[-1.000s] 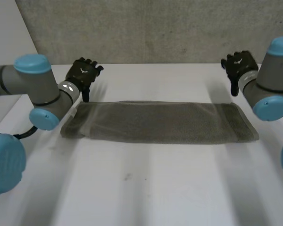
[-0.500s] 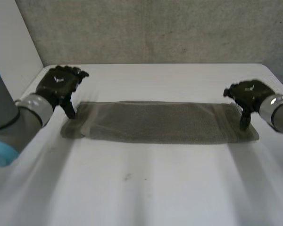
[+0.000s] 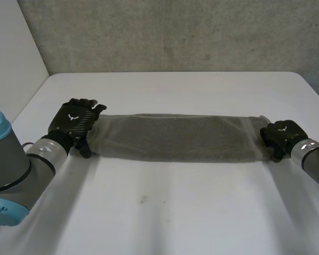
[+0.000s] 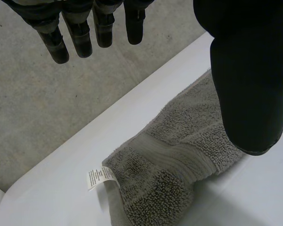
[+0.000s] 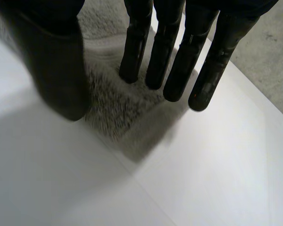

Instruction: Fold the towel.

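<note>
**Position.** The grey terry towel (image 3: pixel 175 137) lies flat on the white table (image 3: pixel 165 223) as a long narrow strip running left to right. The left hand (image 3: pixel 74 123) is over the strip's left end. The right hand (image 3: pixel 280 135) is over its right end.

**Hand state.** The left hand is open; the right hand is partly closed. In the left wrist view the fingers (image 4: pixel 80 33) are straight and the thumb (image 4: pixel 250 84) stands apart from them. The towel end lies below the gap, with nothing pinched. The right wrist view shows a partly closed posture over the right end.

**Handling (judged).**
- The towel looks soft, light and limp.
- The strip appears to be doubled, so each end is probably several layers thick.
- The looped pile should grip well against the fingers.
- The cloth will likely slide on the smooth table and sag between the hands once lifted.

**Where to take hold.** Pinch each short end near its corners, catching all layers together. A white care label (image 4: pixel 100 177) projects from the edge of the left end. Do not grip the label alone.
</note>
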`<state>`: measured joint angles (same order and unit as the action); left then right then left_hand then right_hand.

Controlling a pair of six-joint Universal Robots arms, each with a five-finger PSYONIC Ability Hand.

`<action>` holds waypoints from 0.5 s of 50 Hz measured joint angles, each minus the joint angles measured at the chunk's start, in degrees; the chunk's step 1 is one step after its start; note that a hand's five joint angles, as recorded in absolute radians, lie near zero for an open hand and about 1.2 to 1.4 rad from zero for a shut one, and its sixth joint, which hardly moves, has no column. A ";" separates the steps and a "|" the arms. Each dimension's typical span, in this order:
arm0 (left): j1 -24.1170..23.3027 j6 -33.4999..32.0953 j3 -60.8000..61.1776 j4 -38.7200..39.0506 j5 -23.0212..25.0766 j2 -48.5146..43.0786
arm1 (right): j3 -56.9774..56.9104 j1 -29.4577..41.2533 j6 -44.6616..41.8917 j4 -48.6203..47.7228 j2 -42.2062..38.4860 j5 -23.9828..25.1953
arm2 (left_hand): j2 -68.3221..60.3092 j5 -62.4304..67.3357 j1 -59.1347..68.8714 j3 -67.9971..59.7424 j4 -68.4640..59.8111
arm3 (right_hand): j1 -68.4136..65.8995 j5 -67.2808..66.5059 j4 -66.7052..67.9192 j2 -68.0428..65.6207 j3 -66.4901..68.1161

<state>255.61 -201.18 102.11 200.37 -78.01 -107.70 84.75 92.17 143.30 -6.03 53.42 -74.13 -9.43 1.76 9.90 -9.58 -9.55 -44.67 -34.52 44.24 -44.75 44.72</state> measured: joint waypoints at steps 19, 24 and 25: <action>-0.28 0.00 0.30 0.00 0.03 -0.14 | -4.15 -11.25 -5.05 0.58 1.70 -1.72 | 0.00 0.00 0.00 0.00 0.00 | -30.85 -32.08 32.69 -31.00 31.86; -0.08 0.00 0.81 0.49 0.03 -0.08 | -9.16 -15.33 -9.22 2.25 1.45 -2.04 | 0.00 0.00 0.00 0.00 0.00 | -30.94 -32.08 32.69 -31.00 31.86; -0.05 0.00 0.87 0.53 0.03 -0.07 | -9.88 -15.57 -9.73 2.62 1.36 -2.10 | 0.00 0.00 0.00 0.00 0.00 | -30.95 -32.08 32.69 -31.00 31.86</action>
<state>255.55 -201.18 102.98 200.90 -77.98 -107.77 74.87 76.60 133.57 -3.41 54.78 -76.23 -9.43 1.76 9.90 -9.58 -9.55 -75.62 -66.60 76.93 -75.74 76.59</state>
